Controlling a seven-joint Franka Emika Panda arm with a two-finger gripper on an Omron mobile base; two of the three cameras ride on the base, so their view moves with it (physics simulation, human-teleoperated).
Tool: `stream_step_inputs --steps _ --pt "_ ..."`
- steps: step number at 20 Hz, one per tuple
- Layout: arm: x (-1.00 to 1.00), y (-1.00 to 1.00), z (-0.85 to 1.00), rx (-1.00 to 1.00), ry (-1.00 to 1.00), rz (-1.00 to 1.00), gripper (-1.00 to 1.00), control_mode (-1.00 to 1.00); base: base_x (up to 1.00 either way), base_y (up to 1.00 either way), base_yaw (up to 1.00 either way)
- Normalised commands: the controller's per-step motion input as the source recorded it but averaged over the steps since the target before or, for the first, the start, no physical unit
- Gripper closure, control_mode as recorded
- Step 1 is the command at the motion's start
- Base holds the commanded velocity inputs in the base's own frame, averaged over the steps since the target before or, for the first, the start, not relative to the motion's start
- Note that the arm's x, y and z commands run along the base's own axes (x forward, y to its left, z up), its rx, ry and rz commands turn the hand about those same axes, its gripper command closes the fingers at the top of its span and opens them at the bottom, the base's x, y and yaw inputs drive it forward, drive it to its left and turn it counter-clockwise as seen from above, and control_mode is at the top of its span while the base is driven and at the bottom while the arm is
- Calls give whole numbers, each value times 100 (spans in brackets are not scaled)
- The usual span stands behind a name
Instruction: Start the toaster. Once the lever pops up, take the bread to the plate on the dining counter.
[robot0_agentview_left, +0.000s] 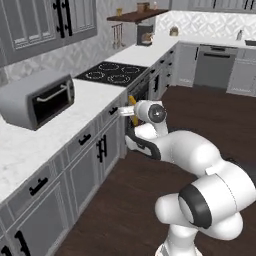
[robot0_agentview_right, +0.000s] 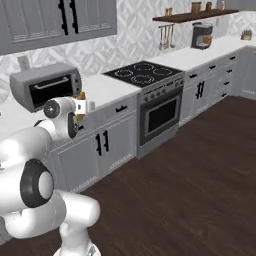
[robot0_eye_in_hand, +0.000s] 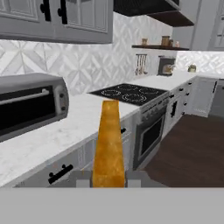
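Note:
My gripper (robot0_eye_in_hand: 108, 179) is shut on the bread (robot0_eye_in_hand: 108, 144), an orange-tan slice seen edge-on that rises between the two fingertips (robot0_eye_in_hand: 83, 178). In the left base view the gripper (robot0_agentview_left: 131, 111) hangs beside the front of the lower cabinets, and the bread's (robot0_agentview_left: 133, 101) crust shows above and below the hand. From the right base view the gripper (robot0_agentview_right: 83, 107) is level with the counter edge, the bread (robot0_agentview_right: 82, 95) sticking up out of it. The toaster, the plate and the dining counter are out of view.
A grey toaster oven (robot0_agentview_left: 37, 100) sits on the white counter (robot0_agentview_left: 30, 145) left of the hand. Beyond it are a black cooktop (robot0_agentview_left: 112, 73) over an oven (robot0_agentview_right: 160, 115). Dark wood floor (robot0_agentview_right: 190, 165) gives free room on the right.

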Motion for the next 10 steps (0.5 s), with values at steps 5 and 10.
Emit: stream_step_inputs --steps 5,10 --pt "0 0 0 0 0 0 100 100 0 -38 -79" --pt "0 0 0 0 0 0 100 100 0 -35 -81"
